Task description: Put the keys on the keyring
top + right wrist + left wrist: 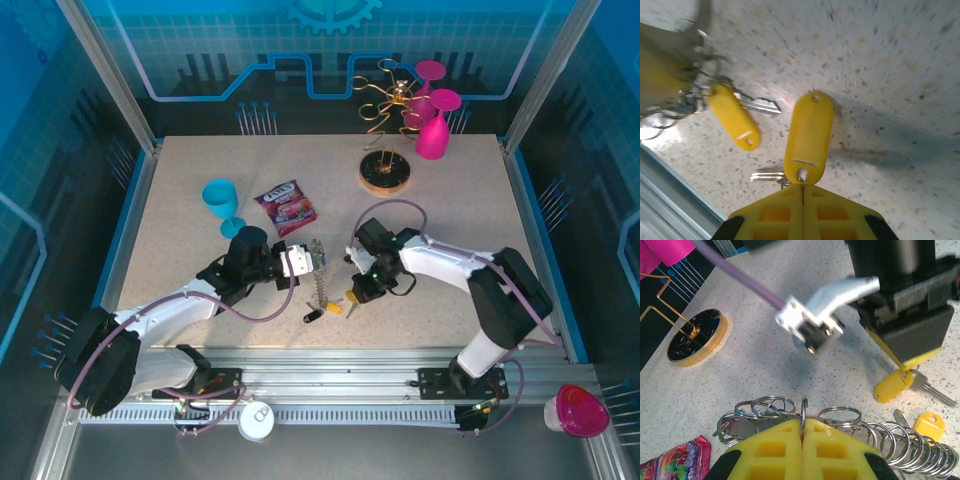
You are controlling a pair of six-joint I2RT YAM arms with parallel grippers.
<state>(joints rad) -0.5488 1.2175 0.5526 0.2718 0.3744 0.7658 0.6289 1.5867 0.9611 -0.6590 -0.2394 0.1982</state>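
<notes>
Pinching the keyring [803, 410] between clamped left jaws, raised over the desk [765, 365], chain [912, 445] trailing beside, right jaws clamped on a yellow key [809, 135], second yellow key [734, 117] lying nearby

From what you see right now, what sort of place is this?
Probably a robot test cell, not a home: a speckled table inside an aluminium frame, blue circuit-print walls around it, and a left arm and right arm bolted at its near edge.

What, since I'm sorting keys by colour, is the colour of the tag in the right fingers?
Yellow; the key tag shows best in the right wrist view.
</notes>
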